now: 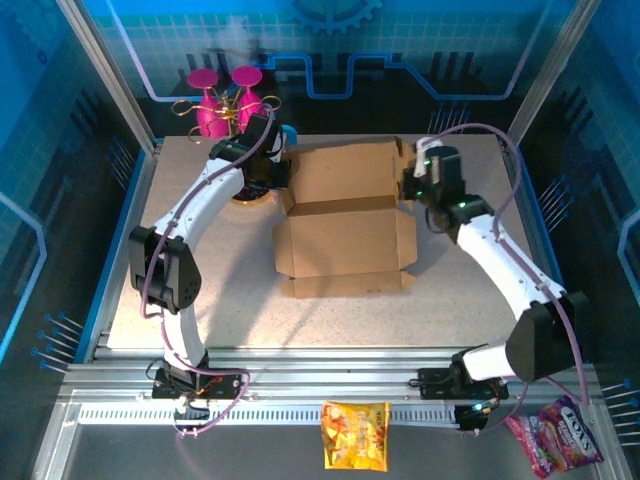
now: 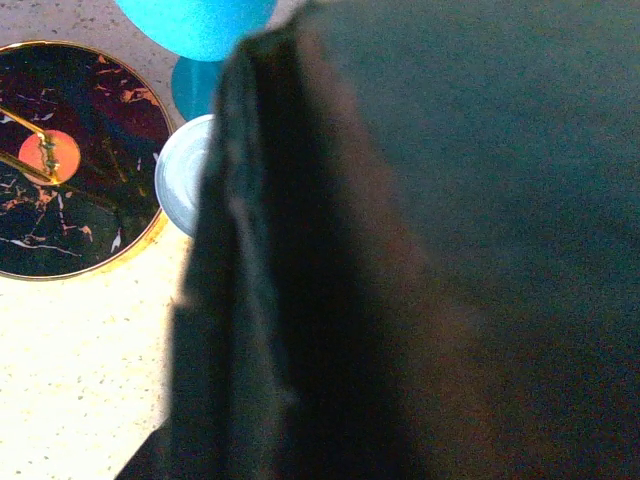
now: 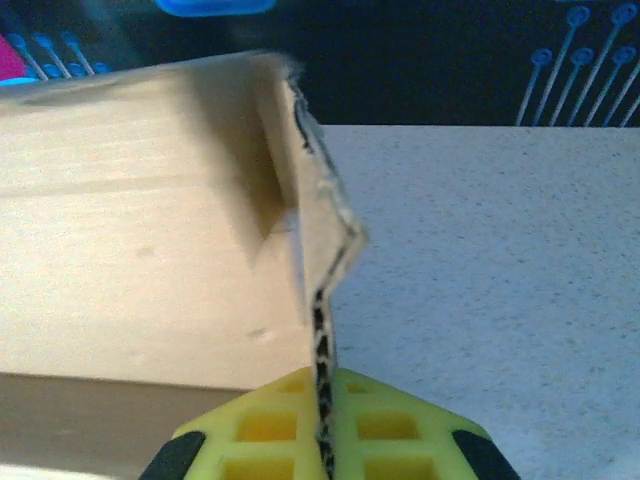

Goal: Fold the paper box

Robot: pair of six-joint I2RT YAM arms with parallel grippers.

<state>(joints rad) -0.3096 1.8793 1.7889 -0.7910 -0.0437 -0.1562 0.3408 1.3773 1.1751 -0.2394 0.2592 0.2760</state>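
The paper box (image 1: 345, 228) is a brown cardboard mailer lying open in the middle of the table, with its back panel (image 1: 345, 172) towards the far side. My right gripper (image 3: 322, 440) is shut on the edge of the box's right side flap (image 3: 318, 250), which stands pinched between the yellow fingers (image 3: 265, 430); it sits at the box's right back corner (image 1: 412, 186). My left gripper (image 1: 278, 172) is at the box's left back corner. In the left wrist view a dark, close cardboard flap (image 2: 400, 250) runs down into the jaws and hides them.
A black marbled plate (image 2: 70, 160) with a gold rim lies left of the box, beside a blue goblet (image 2: 200, 30) and a small white dish (image 2: 180, 190). Pink cups (image 1: 225, 100) stand at the back. Two snack bags (image 1: 355, 435) (image 1: 555, 435) lie in front of the arm bases.
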